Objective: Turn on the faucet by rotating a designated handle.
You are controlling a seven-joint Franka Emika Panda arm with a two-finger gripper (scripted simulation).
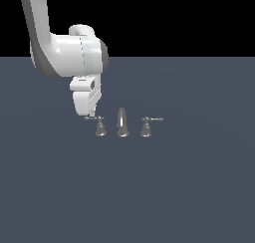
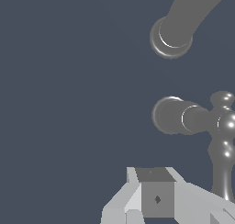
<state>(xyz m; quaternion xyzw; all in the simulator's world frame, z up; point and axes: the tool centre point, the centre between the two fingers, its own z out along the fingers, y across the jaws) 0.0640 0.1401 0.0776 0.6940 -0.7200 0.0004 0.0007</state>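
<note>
Three grey faucet (image 1: 122, 123) pieces stand on the counter (image 1: 149, 187); my claw (image 1: 90, 115) hangs at the lever tip of the handle (image 1: 99, 125) on the exterior view's left (jaw width impossible to tell). Wrist view: handle (image 2: 193, 120) beside one finger (image 2: 156, 198).

We find no text, label, brand, number or sign that can be read in either view. The arm (image 1: 69, 53) has plain white and grey shells with no lettering. The faucet (image 1: 122, 123) and the floor (image 1: 149, 187) under it are bare of any writing. In the wrist view, the gripper (image 2: 157, 199) carries one small dark diamond mark on a grey face, which is a shape and not a character we can read.
</note>
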